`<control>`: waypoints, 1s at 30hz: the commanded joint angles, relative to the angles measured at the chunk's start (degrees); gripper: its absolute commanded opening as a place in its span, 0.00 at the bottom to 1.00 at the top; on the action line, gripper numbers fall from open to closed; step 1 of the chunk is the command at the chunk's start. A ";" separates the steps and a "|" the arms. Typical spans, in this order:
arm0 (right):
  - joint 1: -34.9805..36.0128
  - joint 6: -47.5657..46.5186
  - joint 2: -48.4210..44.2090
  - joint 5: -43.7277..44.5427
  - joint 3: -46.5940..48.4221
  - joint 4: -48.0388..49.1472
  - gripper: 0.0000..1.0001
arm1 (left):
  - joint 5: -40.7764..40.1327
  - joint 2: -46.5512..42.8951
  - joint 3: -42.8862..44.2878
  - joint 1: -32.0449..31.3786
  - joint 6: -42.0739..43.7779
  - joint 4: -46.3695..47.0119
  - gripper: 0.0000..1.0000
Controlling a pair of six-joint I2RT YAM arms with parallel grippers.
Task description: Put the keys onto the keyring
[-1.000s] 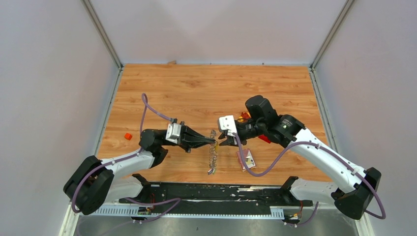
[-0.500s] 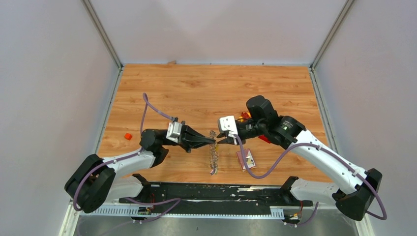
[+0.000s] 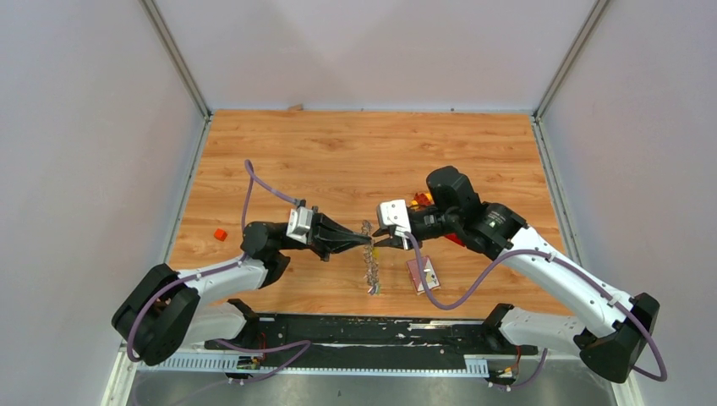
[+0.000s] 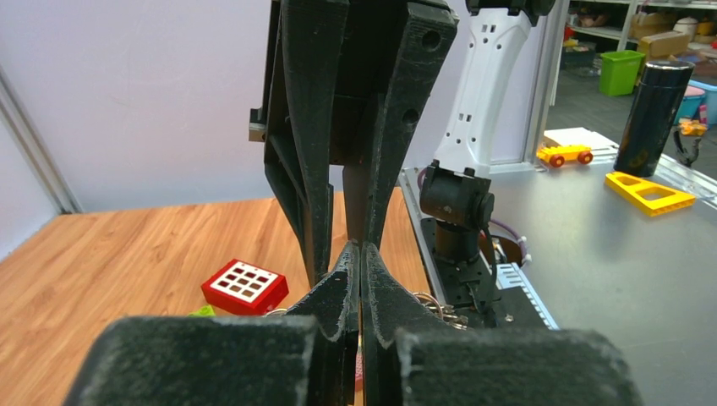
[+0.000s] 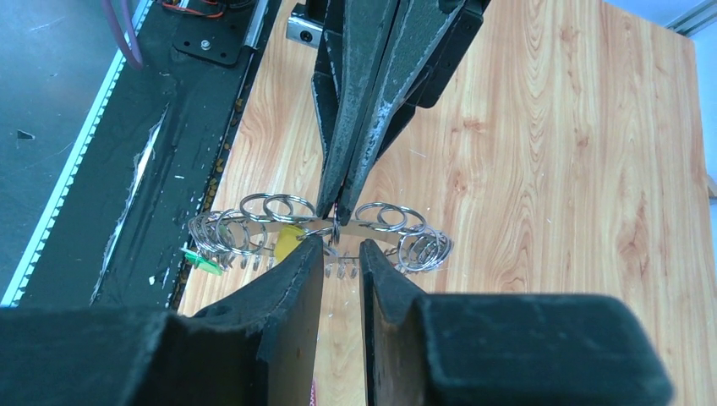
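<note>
The keyring [image 3: 369,262] hangs as a chain of silver split rings between both grippers, its lower end in the air above the wood. In the right wrist view the keyring [image 5: 279,222] stretches sideways, with a yellow key tag [image 5: 290,239] and a green tag [image 5: 199,260] on it. My left gripper [image 3: 367,243] is shut on the keyring's thin metal band [image 5: 338,222]. My right gripper [image 5: 340,245] faces it, its fingertips just short of the band. Its jaws stand a narrow gap apart, and the floor shows between them. In the left wrist view my left gripper [image 4: 361,254] shows shut.
A red block with white buttons [image 4: 245,286] lies under the right arm, beside a yellow-red toy [image 3: 418,201]. A flat pinkish card [image 3: 423,275] lies right of the keyring. A small orange cube [image 3: 220,234] sits at the left. The black base rail [image 3: 372,330] runs along the near edge.
The right gripper's jaws have narrowed a little and now hold still. The keyring's lower end has swung slightly to the right. The left gripper stays shut.
</note>
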 commanded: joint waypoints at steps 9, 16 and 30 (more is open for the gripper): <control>0.39 2.17 -0.68 -0.20 0.13 3.99 0.17 | -2.15 0.21 0.54 0.19 -0.12 4.00 0.00; 0.39 2.83 -0.37 -0.41 -0.92 5.42 0.12 | -2.23 0.22 0.45 0.20 -0.29 4.20 0.00; 0.47 -0.98 -0.64 3.62 4.36 -2.62 0.00 | -3.01 -0.20 -0.22 0.68 6.16 -2.74 0.00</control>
